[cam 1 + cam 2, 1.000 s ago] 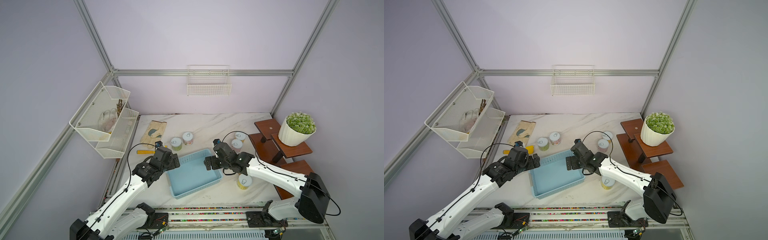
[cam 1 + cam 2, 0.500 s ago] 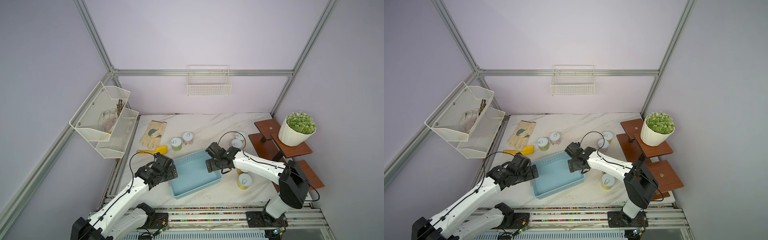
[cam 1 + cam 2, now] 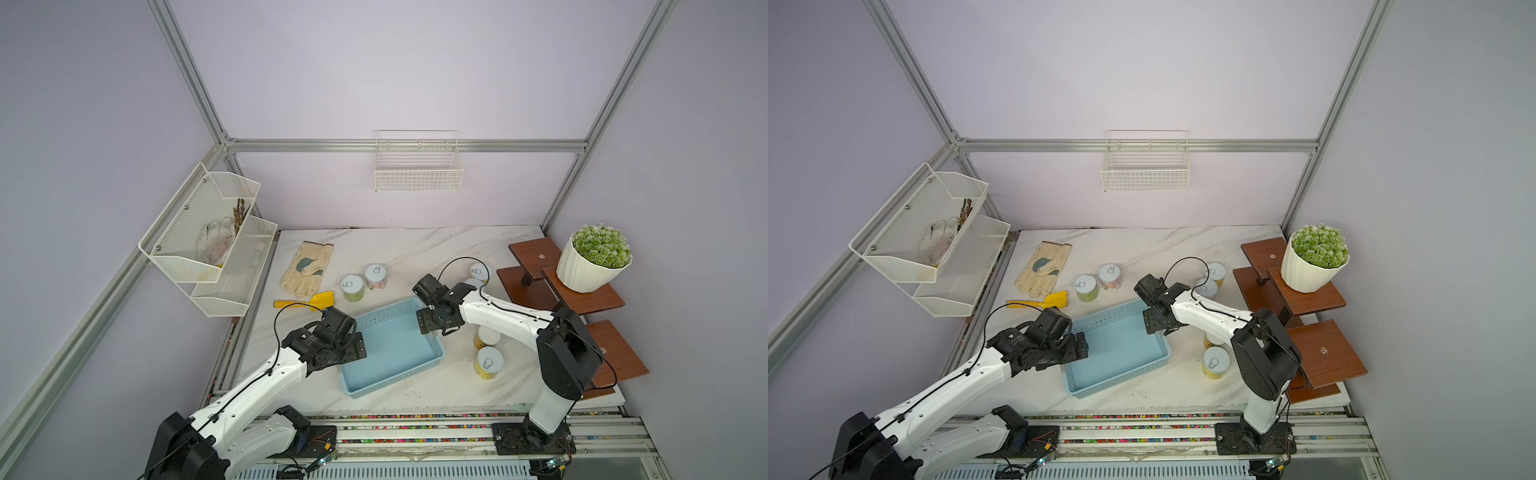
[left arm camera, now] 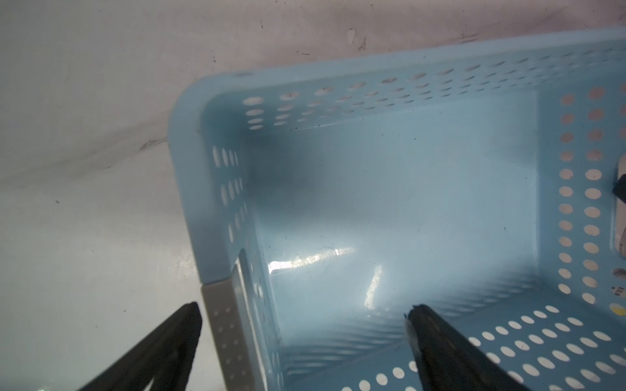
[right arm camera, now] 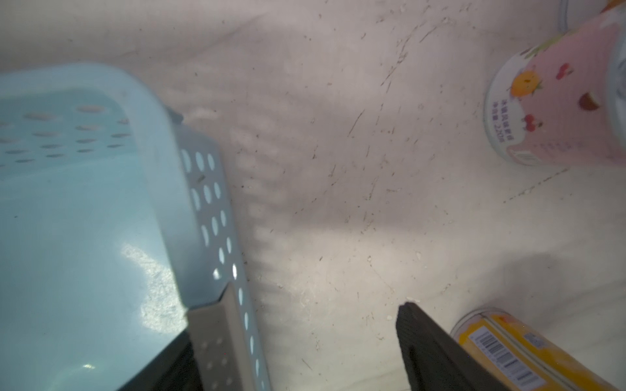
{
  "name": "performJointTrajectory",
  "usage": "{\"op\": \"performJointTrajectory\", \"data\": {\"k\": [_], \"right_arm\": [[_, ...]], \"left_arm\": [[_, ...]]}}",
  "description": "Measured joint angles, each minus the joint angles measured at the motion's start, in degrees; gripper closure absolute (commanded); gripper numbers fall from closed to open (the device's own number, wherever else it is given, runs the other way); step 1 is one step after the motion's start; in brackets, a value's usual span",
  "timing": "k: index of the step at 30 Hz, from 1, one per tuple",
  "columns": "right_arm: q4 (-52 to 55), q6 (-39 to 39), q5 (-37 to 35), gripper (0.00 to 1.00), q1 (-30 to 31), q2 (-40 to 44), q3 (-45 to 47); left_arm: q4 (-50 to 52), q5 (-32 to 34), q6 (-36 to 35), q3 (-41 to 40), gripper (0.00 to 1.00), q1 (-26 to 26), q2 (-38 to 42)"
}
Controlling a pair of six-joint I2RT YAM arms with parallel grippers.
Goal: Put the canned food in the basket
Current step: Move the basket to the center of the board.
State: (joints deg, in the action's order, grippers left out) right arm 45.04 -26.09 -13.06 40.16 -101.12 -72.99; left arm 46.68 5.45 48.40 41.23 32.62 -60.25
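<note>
- My left end effector (image 4: 301, 306) is straddling the basket (image 4: 189, 162) wall, wide.
- Right end effector (image 5: 293, 321) likewise, wide; yellow can (image 5: 508, 352) is sitting just beside it, outside the basket.

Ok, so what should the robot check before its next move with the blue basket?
1. Room in the basket: ok, it is empty.
2. Does the left gripper straddle one basket wall: ok.
3. Does the right gripper straddle the opposite wall: ok, one finger inside, one outside.
4. Jaws closed on the walls: not ok, both are open.
5. Is the yellow can clear of the right gripper's outer finger: cannot tell, it sits very close.
</note>
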Motion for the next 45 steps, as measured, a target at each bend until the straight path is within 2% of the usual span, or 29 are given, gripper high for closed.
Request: {"op": "performJointTrajectory", "data": {"k": [8, 16, 20, 21, 23, 25, 42, 43, 45], "right_arm": [[-0.4, 2.9, 2.2, 0.23, -5.4, -4.7, -5.6], [-0.5, 5.3, 2.5, 0.26, -11.0, -9.3, -11.6], [-0.4, 6.1, 2.6, 0.32, -12.8, -11.8, -14.1], [-0.3, 6.3, 2.8, 0.40, -13.1, -12.2, -14.8], [-0.2, 6.8, 3.3, 0.45, -13.5, -12.8, -16.0], [0.0, 7.3, 3.4, 0.47, -13.8, -13.5, -17.4], [2.1, 8.9, 3.5, 0.49, -15.6, -23.2, -31.2], [2.2, 9.0, 3.5, 0.46, -15.6, -23.3, -31.7], [2.3, 9.1, 3.7, 0.33, -15.6, -23.4, -32.1]], "left_arm": [[-4.5, -1.7, 0.1, 3.6, 0.05, 1.8, -6.5], [-9.8, -2.4, -0.7, 10.4, 0.05, 3.8, -17.1], [-11.9, -2.8, -1.3, 14.6, 0.05, 4.4, -22.8], [-12.4, -2.8, -1.4, 15.4, 0.05, 4.5, -23.9], [-13.2, -2.8, -1.6, 16.8, 0.06, 4.6, -25.6], [-13.1, -2.6, -1.7, 17.9, 0.06, 4.6, -26.8], [-7.9, 2.5, -5.0, 28.7, 0.04, 3.0, -36.2], [-8.0, 2.5, -5.1, 28.8, 0.02, 2.8, -36.5], [-8.1, 2.4, -5.6, 28.9, 0.00, 2.7, -36.7]]}}
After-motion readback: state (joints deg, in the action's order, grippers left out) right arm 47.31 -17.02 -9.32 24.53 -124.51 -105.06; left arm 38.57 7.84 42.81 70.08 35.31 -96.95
